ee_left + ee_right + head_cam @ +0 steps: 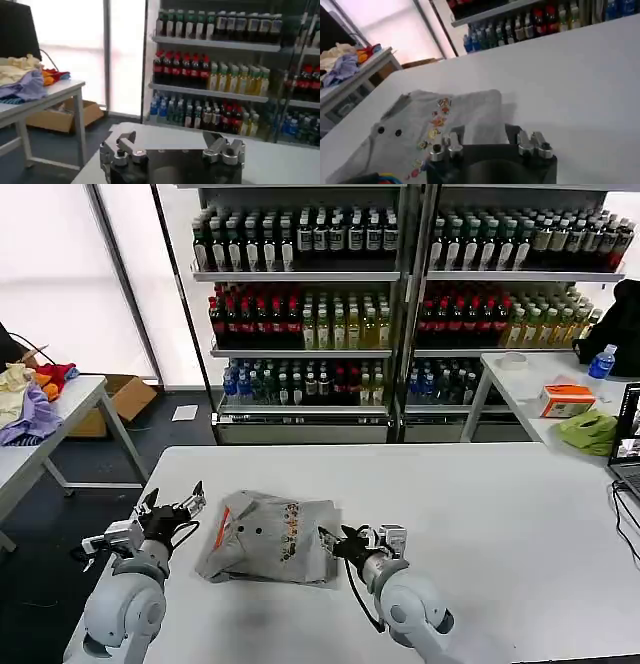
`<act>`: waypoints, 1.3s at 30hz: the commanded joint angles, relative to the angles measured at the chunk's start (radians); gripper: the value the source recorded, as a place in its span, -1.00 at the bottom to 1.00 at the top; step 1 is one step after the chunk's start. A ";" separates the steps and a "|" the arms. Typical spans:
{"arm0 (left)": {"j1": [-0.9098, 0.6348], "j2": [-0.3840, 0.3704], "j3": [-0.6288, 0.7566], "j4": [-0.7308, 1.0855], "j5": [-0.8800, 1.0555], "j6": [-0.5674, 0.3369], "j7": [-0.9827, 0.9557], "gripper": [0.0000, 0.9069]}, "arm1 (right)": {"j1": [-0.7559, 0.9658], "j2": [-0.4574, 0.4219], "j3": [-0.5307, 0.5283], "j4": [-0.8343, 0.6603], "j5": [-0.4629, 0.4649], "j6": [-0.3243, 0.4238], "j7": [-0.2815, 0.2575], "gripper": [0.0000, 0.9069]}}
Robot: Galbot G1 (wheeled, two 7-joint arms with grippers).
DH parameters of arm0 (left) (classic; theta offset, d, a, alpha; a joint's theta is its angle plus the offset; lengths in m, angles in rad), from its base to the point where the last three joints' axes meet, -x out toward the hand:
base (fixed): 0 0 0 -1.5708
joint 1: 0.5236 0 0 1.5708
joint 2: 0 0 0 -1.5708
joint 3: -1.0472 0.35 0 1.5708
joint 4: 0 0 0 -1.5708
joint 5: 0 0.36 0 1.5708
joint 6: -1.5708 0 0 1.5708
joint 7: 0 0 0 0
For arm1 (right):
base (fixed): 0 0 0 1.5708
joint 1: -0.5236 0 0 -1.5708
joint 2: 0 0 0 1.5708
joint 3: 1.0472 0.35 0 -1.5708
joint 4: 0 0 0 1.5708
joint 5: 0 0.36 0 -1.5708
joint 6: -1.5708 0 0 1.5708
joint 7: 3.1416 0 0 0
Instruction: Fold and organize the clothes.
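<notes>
A light grey T-shirt [268, 536] lies folded into a rough rectangle near the front of the white table [480, 504]. Its multicoloured chest print faces up and a red-orange neck strip [222, 532] shows at its left end. My left gripper [175, 504] hovers open just left of the shirt, apart from it. In the left wrist view its fingers [170, 141] stand wide with nothing between them. My right gripper [331, 540] is open at the shirt's right edge. Seen from the right wrist, the shirt [445, 122] lies just beyond the spread right gripper [484, 134].
A side table [70, 409] at the left carries a pile of coloured fabrics [30, 399], with a cardboard box [125, 396] under it. Drink shelves [400, 304] line the back. Another table [530, 389] at the right holds an orange box, a green cloth and a bottle.
</notes>
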 commanded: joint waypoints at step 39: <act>0.060 -0.008 -0.034 -0.016 -0.015 0.002 -0.009 1.00 | -0.061 -0.067 0.015 0.075 -0.128 -0.002 -0.078 -1.00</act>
